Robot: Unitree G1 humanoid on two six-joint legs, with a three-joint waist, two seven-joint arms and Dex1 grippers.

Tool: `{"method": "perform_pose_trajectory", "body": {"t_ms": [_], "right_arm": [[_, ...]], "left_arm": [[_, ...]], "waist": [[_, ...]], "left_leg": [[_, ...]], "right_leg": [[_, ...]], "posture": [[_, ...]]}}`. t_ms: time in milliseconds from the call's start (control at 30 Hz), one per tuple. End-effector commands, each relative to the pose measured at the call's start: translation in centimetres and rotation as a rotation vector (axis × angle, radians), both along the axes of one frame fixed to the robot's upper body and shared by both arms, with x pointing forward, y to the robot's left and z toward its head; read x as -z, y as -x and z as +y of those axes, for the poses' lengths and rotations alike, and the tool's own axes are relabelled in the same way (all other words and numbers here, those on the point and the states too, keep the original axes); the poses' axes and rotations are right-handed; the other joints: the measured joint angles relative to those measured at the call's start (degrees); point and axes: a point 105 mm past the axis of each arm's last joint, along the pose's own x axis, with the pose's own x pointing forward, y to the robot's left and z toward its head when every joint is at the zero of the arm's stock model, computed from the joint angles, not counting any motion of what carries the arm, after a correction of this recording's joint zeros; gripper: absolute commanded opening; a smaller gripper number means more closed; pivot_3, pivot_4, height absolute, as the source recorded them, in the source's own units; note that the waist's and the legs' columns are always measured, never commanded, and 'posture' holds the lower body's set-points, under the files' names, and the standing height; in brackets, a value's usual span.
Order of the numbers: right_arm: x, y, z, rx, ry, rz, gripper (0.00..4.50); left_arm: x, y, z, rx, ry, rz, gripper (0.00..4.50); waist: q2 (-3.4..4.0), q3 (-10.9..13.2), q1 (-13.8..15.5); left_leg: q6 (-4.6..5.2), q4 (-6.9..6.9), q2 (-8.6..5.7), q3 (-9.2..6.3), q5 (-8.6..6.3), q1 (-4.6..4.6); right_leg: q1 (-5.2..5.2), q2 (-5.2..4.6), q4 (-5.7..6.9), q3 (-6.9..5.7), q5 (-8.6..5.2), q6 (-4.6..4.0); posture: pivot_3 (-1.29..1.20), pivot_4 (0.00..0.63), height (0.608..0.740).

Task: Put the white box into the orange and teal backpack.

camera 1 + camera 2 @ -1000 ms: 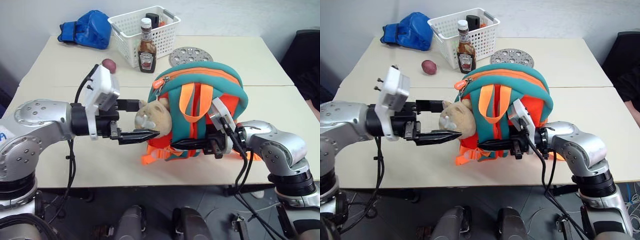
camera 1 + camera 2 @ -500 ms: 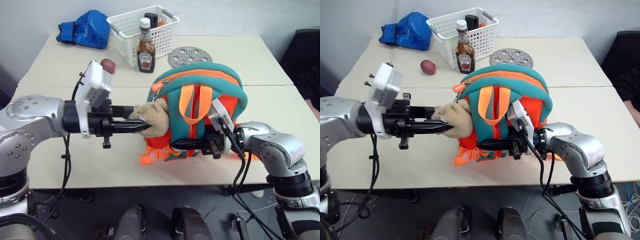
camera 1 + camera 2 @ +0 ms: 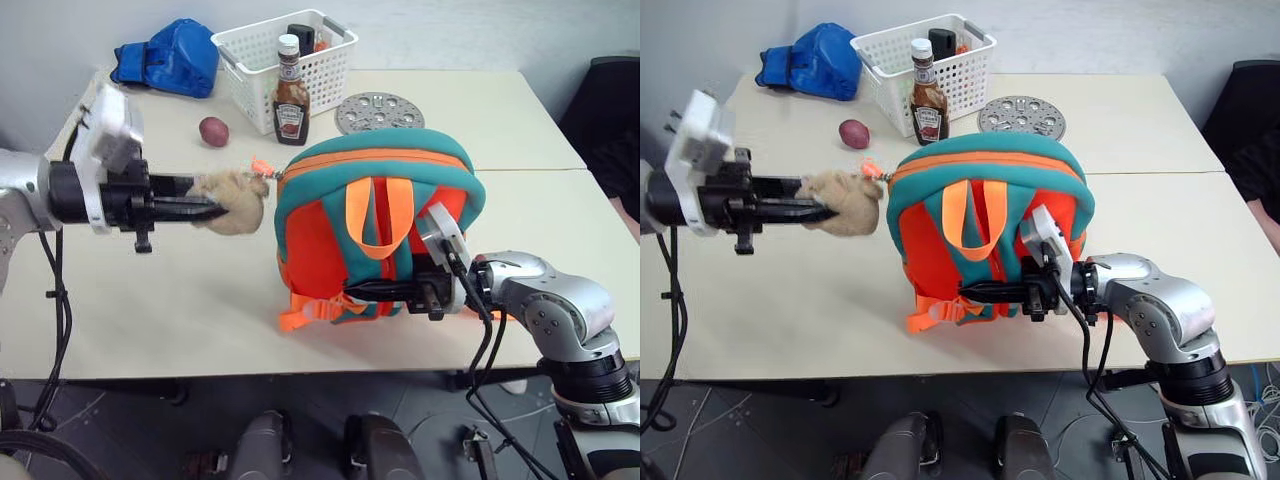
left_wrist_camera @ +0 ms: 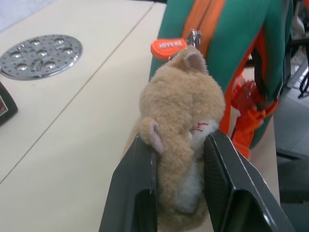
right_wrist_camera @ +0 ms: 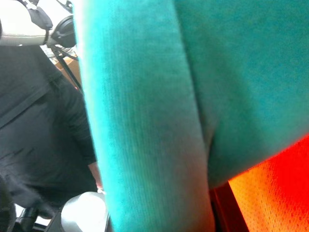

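The orange and teal backpack (image 3: 380,200) stands upright in the middle of the table, straps toward me. Its tan plush toy (image 3: 232,200) is stretched out to the left on the zipper pull (image 4: 168,48). My left gripper (image 3: 215,208) is shut on the plush toy (image 4: 181,125), whose body sits squeezed between the two black fingers (image 4: 135,183). My right gripper (image 3: 365,292) lies level against the backpack's lower front, shut on a teal strap (image 5: 145,116). The white box is out of view.
At the back stand a white slotted basket (image 3: 250,50), a ketchup bottle (image 3: 293,95), a blue fabric bundle (image 3: 170,58), a small reddish round thing (image 3: 213,131) and a perforated metal disc (image 3: 380,111). A dark chair (image 3: 610,100) stands at the right.
My left gripper closed on the plush toy and drew it leftward, away from the backpack. The backpack now stands more upright. The right gripper kept its place.
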Motion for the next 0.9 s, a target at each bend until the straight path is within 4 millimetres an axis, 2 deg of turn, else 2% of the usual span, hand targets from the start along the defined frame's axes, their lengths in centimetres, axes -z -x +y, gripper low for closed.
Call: {"method": "perform_pose_trajectory", "body": {"t_ms": [33,133,233,300,433,600,667,800,900], "right_arm": [[-1.1,0.4,0.0,-0.005,-0.034,-0.034,0.00],[-1.1,0.4,0.1,0.001,-0.038,-0.035,0.00],[-1.2,0.5,0.2,-0.002,-0.042,-0.034,0.00],[-1.2,0.4,0.2,-0.002,-0.045,-0.033,0.00],[-1.2,0.4,0.3,0.001,-0.047,-0.037,0.00],[-1.1,-0.2,0.1,0.051,-0.034,-0.044,0.00],[-0.8,-0.6,-0.3,0.094,-0.014,-0.038,0.67],[-0.8,-0.7,-2.4,0.179,-0.002,-0.020,2.00],[-0.7,-0.3,-4.4,0.250,0.020,-0.015,3.03]], "left_arm": [[2.3,0.8,0.1,0.049,-0.106,0.028,0.86],[5.9,1.2,-0.3,0.068,-0.219,0.069,0.86],[8.7,0.0,0.0,0.013,-0.305,0.047,0.86],[9.8,-1.0,-0.1,-0.013,-0.340,0.010,0.86],[11.6,-3.0,-2.0,-0.033,-0.301,-0.029,0.86],[12.0,-3.0,-3.2,-0.009,-0.250,-0.027,0.86],[11.2,-3.0,-2.9,-0.025,-0.199,-0.016,0.86],[9.4,-3.0,-1.0,-0.094,-0.106,-0.008,2.18],[8.4,-2.1,0.0,-0.109,-0.046,0.007,3.19]], "waist": [[0.00,0.00,-0.06],[0.00,0.00,-0.02],[0.00,0.00,0.10],[0.00,0.00,0.25],[-0.02,-0.01,0.36],[0.06,-0.07,0.48],[0.06,-0.07,0.51],[0.05,-0.07,0.45],[0.05,-0.07,0.38]], "left_leg": [[0.00,0.00,0.02,0.00,0.00,-0.03],[0.00,0.04,0.05,0.00,0.00,-0.18],[0.01,0.04,0.03,0.00,0.00,-0.17],[0.02,0.05,0.03,-0.01,0.00,-0.18],[0.09,0.12,0.02,0.00,-0.03,-0.20],[0.13,0.20,0.00,-0.04,-0.03,-0.22],[0.15,0.21,-0.01,-0.08,-0.03,-0.21],[0.15,0.20,-0.01,-0.14,-0.03,-0.22],[0.15,0.17,-0.01,-0.15,-0.03,-0.25]], "right_leg": [[-0.04,0.00,0.01,0.00,0.00,0.00],[-0.16,0.00,0.05,-0.01,0.00,-0.01],[-0.16,-0.03,0.06,0.00,0.00,-0.01],[-0.16,-0.02,0.08,-0.02,0.00,-0.01],[-0.15,-0.03,0.10,-0.01,0.00,-0.01],[-0.11,-0.08,0.13,-0.05,0.00,0.00],[-0.07,-0.09,0.12,-0.08,0.00,0.00],[-0.06,-0.12,0.11,-0.12,0.00,0.00],[-0.08,-0.12,0.10,-0.12,0.00,0.00]], "posture": [[0.00,0.150,0.740],[0.00,0.150,0.740],[0.00,0.150,0.740],[0.00,0.150,0.740],[0.00,0.150,0.740],[0.00,0.150,0.740],[0.00,0.150,0.740],[0.00,0.150,0.740],[0.00,0.150,0.740]]}}
